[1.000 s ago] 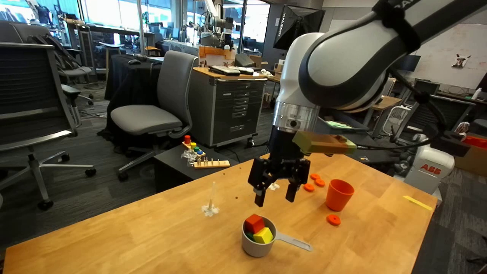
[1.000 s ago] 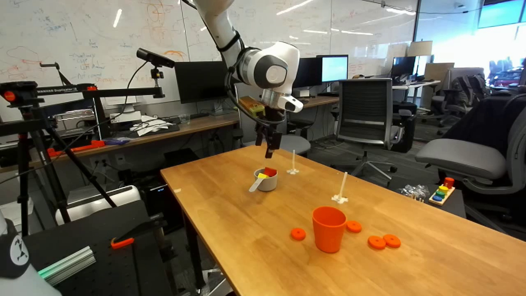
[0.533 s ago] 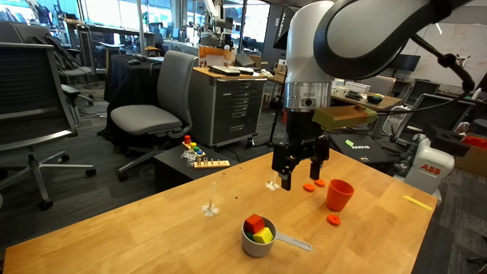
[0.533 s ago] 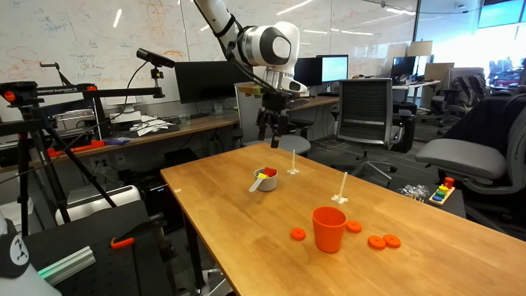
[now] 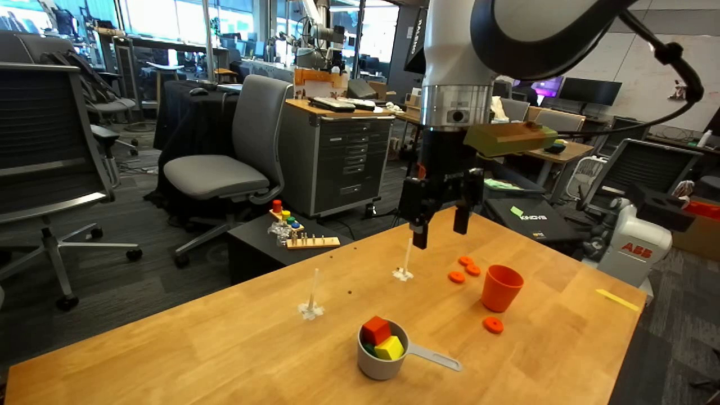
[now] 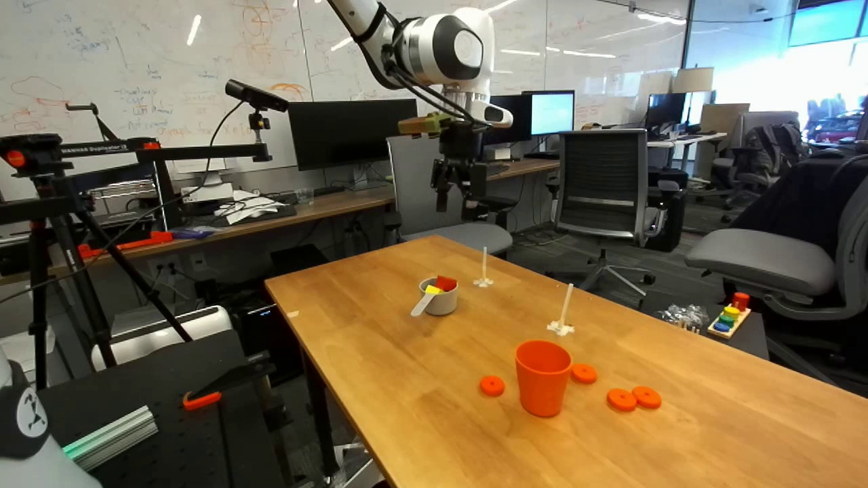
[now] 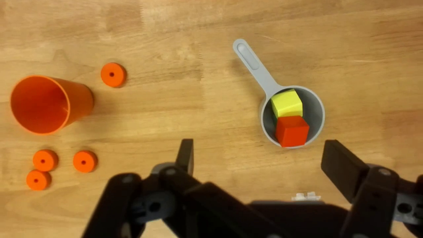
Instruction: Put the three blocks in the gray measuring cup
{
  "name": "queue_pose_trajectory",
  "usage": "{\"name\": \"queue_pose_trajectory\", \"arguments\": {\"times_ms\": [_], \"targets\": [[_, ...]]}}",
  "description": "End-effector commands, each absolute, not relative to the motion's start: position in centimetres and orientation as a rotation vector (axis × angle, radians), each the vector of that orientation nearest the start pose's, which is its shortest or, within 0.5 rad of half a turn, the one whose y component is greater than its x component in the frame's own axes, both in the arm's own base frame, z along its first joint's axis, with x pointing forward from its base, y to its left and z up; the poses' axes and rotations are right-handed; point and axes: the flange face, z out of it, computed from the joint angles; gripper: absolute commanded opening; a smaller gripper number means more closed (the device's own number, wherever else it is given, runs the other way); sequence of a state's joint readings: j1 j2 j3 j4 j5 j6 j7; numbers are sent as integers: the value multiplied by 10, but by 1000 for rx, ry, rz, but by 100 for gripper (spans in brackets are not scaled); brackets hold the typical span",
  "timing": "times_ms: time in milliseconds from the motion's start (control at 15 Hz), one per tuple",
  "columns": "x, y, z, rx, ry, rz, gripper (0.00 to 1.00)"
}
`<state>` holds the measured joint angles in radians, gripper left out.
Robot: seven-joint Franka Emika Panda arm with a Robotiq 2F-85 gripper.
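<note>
Your gripper is spread wide and hangs well above the table. Set upright on that table, well apart from the gripper, you have the gray measuring cup, and inside it lie the orange-red block, poking above the rim, the yellow block beside it, and the green block, mostly hidden low down. Elsewhere you see an upright orange cup, four orange discs near it, and two thin pale sticks rising from the table.
</note>
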<state>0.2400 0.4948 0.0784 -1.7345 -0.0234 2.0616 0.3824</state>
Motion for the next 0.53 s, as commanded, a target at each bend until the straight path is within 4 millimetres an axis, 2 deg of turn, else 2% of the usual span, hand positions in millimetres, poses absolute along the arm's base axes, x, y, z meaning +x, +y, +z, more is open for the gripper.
{"name": "queue_pose_trajectory", "arguments": {"times_ms": [0, 267, 467], "targets": [[621, 201, 316, -3180, 51, 188, 100], [625, 206, 342, -3173, 41, 121, 100], [626, 206, 352, -3175, 45, 95, 100]]}}
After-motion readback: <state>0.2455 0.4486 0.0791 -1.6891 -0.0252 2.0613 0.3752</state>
